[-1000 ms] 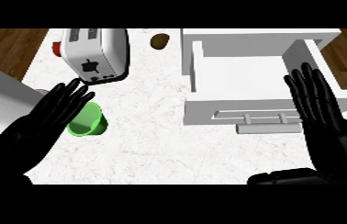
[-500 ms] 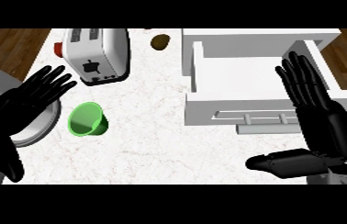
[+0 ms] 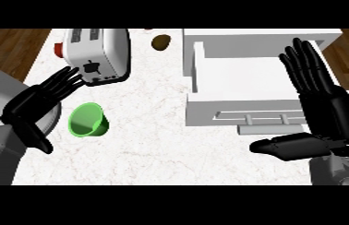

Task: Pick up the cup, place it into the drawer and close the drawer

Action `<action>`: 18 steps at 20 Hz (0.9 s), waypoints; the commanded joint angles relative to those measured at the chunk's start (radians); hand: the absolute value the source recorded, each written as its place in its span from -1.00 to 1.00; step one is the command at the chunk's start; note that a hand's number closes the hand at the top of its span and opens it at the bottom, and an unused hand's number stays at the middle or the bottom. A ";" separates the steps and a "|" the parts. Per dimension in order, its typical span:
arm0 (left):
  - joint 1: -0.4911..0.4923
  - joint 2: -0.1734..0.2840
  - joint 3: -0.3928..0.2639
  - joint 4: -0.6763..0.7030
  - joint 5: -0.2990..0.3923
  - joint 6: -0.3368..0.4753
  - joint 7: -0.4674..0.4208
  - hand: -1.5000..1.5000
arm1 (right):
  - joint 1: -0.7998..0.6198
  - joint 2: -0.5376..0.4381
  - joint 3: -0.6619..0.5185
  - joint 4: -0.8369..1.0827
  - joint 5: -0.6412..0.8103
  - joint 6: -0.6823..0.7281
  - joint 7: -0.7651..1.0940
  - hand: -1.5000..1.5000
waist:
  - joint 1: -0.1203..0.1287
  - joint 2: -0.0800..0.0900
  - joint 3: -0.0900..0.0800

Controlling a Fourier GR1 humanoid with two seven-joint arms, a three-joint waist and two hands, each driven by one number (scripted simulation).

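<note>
Marble counter (image 3: 157,127), green cup (image 3: 88,120) upright, mouth up

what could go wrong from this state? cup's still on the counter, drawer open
1. The green cup stands upright, mouth up, and the left hand is open beside it. A sideways approach may knock it over instead of gripping it.
2. The toaster stands just behind that hand; lifting the cup toward the drawer could clip it.
3. The right hand is open over the drawer's right side, possibly in the way of the drop.
</note>
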 commanded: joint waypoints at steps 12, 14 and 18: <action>-0.023 0.016 -0.117 0.376 -0.379 0.077 -0.553 -1.00 | -0.063 -0.026 -0.046 0.020 -0.039 0.024 0.019 -1.00 | -0.022 0.009 -0.005; -0.056 -0.019 -0.135 0.409 -0.393 0.114 -0.566 -1.00 | -0.093 -0.024 -0.040 0.034 -0.029 0.011 0.044 -1.00 | -0.020 0.009 -0.004; -0.106 -0.029 -0.154 0.477 -0.419 0.177 -0.602 -1.00 | -0.150 -0.039 -0.055 0.048 -0.042 0.014 0.062 -1.00 | -0.032 0.014 -0.005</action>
